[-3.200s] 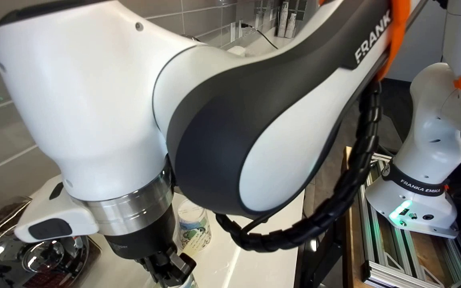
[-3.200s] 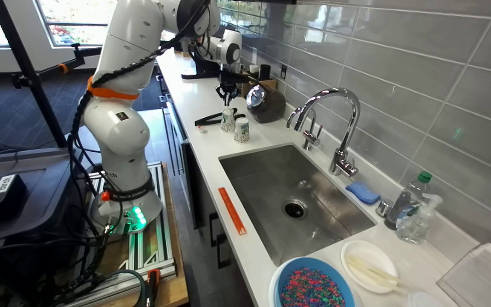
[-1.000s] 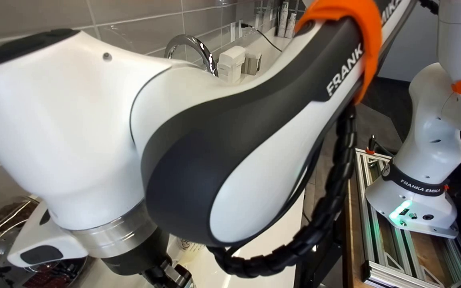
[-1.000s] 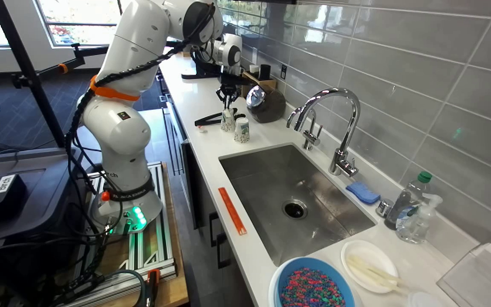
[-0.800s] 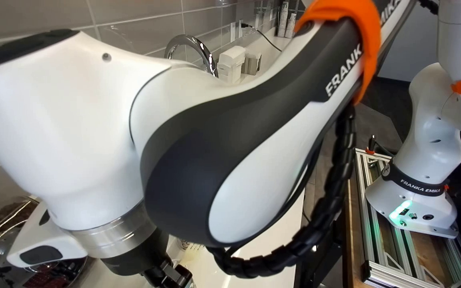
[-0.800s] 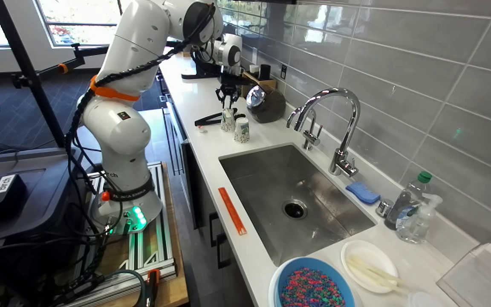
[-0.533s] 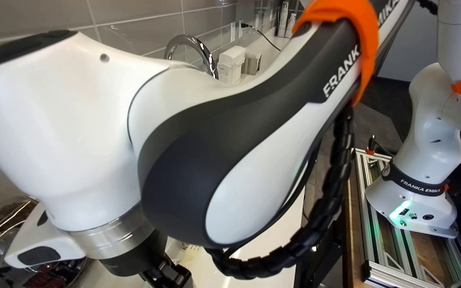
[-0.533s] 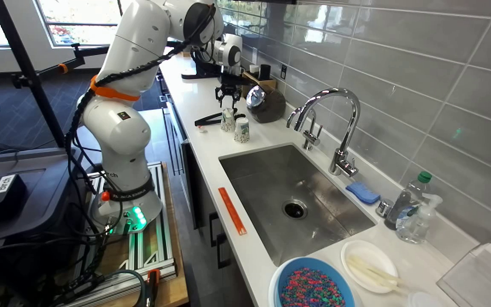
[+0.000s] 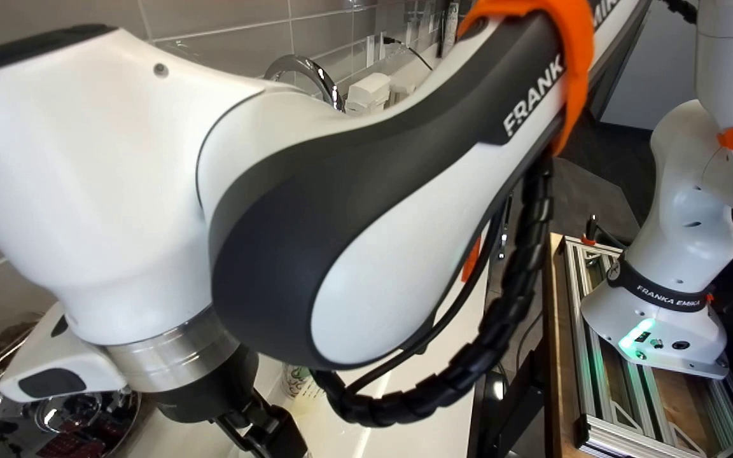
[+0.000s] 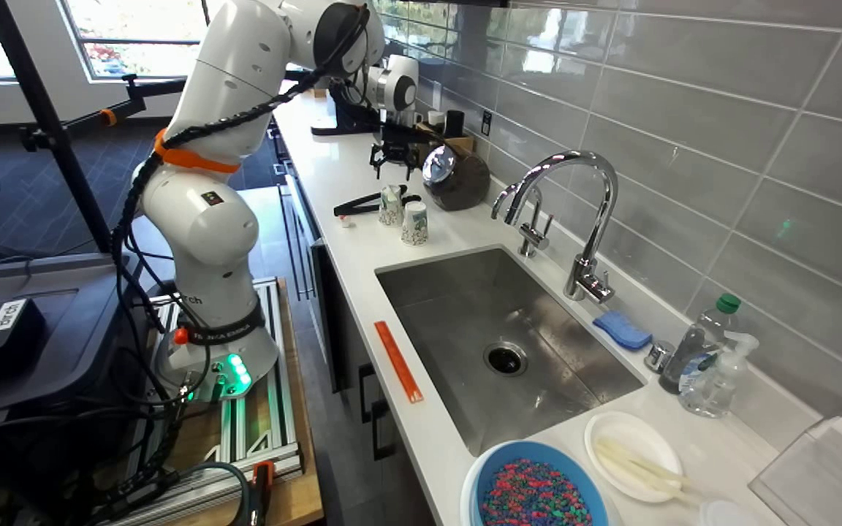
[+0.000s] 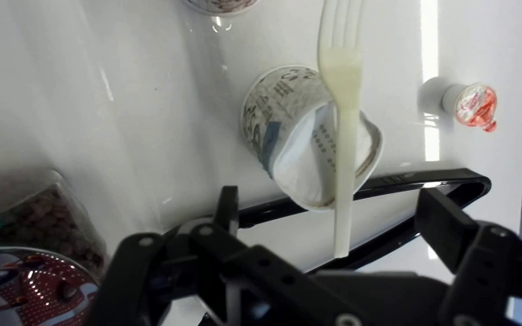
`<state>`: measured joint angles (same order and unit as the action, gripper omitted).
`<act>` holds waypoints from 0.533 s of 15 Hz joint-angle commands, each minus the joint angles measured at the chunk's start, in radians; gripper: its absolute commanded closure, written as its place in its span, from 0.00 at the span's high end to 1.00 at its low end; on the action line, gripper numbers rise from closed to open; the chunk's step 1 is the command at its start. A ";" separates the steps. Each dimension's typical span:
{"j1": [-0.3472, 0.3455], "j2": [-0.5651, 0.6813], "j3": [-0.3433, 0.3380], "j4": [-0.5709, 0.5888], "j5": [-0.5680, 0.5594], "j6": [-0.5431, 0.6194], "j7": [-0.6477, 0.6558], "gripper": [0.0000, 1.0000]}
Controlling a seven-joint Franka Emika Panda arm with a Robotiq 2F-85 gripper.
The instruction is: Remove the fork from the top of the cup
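your white counter (image 10: 337,172) carries the cup (image 11: 283,113), a second cup (image 10: 415,224), tongs (image 11: 388,183), a small tub (image 11: 476,104), a sponge (image 10: 622,331) and an orange strip (image 10: 398,361).

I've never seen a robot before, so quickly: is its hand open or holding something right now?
The hand: open, holding nothing; the fork lies across the top of the cup, with a gap to each finger.

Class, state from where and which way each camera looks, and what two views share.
Wrist view: behind the gripper, which shows, facing down at fork and paper cup.
An exterior view: near the forearm, facing down along the counter; base shows.
An exterior view: raised near the sink, facing along the counter; arm shows.
Both exterior views share base and gripper.
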<state>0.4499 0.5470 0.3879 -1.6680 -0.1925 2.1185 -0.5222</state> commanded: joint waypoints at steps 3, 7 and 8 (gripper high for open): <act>-0.007 -0.042 -0.017 0.002 0.000 -0.052 0.051 1.00; -0.032 -0.125 -0.024 -0.047 0.025 -0.060 0.113 1.00; -0.037 -0.153 -0.027 -0.066 0.030 -0.059 0.140 1.00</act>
<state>0.4295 0.4836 0.3665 -1.6667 -0.1858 2.0800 -0.4469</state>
